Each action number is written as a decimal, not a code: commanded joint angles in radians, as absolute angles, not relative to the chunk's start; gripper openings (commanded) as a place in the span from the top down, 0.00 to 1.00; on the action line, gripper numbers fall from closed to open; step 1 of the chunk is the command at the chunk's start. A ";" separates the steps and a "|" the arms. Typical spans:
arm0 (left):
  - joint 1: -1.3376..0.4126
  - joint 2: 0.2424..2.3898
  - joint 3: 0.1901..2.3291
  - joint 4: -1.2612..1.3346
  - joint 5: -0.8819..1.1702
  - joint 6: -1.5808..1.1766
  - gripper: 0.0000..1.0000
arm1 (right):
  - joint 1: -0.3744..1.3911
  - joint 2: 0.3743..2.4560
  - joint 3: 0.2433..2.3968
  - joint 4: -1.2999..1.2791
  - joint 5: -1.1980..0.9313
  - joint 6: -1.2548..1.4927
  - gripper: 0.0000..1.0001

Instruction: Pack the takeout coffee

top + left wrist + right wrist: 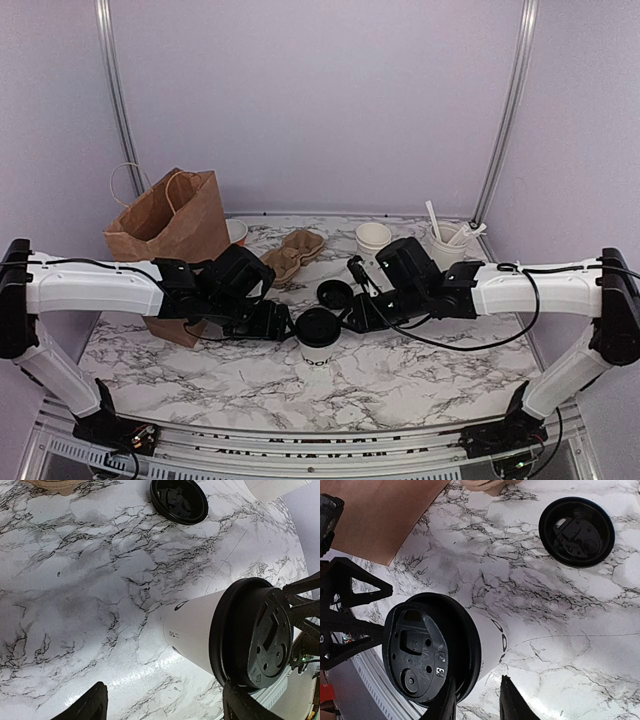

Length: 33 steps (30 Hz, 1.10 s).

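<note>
A brown paper bag [170, 222] with string handles stands at the back left of the marble-patterned table [420, 375]; no print shows on it. In front of it the left gripper [281, 325] reaches in from the left, its fingers [92, 705] spread wide and clamping nothing, though one of them overlaps the lower edge of the coffee's lid in the left wrist view. Behind it sit a small white bowl with an orange band [237, 231] and a cardboard cup carrier [293, 252]. The takeout coffee [318, 345] stands upright at the middle of the table, between the two grippers, its black lid [318, 326] on. The dark lettering on its side shows only in part, round letters like an O [503, 643], too little to read as a word. The lid carries a small raised mark [439, 671] that cannot be made out. A spare black lid [334, 295] lies on the table just behind the cup. The right gripper [352, 316] comes in from the right with its fingers [442, 705] narrowly apart at the lid's rim; whether they pinch it cannot be told. Further back stand an empty white cup [373, 238] and a larger white cup of white utensils [447, 242].
</note>
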<state>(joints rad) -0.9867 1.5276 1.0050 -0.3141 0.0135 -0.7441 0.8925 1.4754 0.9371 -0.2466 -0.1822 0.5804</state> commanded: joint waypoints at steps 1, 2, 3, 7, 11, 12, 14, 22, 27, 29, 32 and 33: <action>-0.991 1.552 1.027 -0.291 0.024 -0.736 0.21 | 0.887 1.493 0.931 -0.216 -0.198 0.591 0.71; -0.991 1.553 1.025 -0.291 0.024 -0.737 0.21 | 0.887 1.495 0.929 -0.215 -0.198 0.591 0.71; -0.991 1.557 1.022 -0.291 0.023 -0.736 0.21 | 0.887 1.499 0.927 -0.215 -0.198 0.591 0.71; -0.990 1.555 1.016 -0.286 0.023 -0.739 0.21 | 0.887 1.503 0.917 -0.216 -0.194 0.593 0.71; -0.991 1.531 1.013 -0.286 0.015 -0.739 0.21 | 0.886 1.499 0.914 -0.222 -0.182 0.594 0.71; -0.991 1.524 1.012 -0.289 0.014 -0.740 0.21 | 0.887 1.500 0.914 -0.224 -0.180 0.594 0.72; -0.991 1.510 1.011 -0.291 0.010 -0.742 0.21 | 0.888 1.501 0.913 -0.228 -0.173 0.594 0.72; -0.991 1.490 1.012 -0.300 0.006 -0.744 0.21 | 0.890 1.498 0.921 -0.235 -0.166 0.594 0.72; -0.991 1.516 1.022 -0.298 0.017 -0.741 0.22 | 0.891 1.499 0.924 -0.236 -0.166 0.594 0.72; -0.991 1.521 1.027 -0.295 0.020 -0.740 0.21 | 0.892 1.499 0.927 -0.239 -0.165 0.594 0.72; -0.991 1.525 1.032 -0.289 0.022 -0.738 0.21 | 0.897 1.498 0.933 -0.242 -0.161 0.594 0.72; -0.991 1.527 1.033 -0.289 0.023 -0.738 0.21 | 0.898 1.499 0.935 -0.244 -0.159 0.594 0.72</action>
<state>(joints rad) -0.9874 1.5112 1.0065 -0.3038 0.0185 -0.7441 0.8890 1.4864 0.9211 -0.2214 -0.1741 0.5915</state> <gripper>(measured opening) 0.786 0.281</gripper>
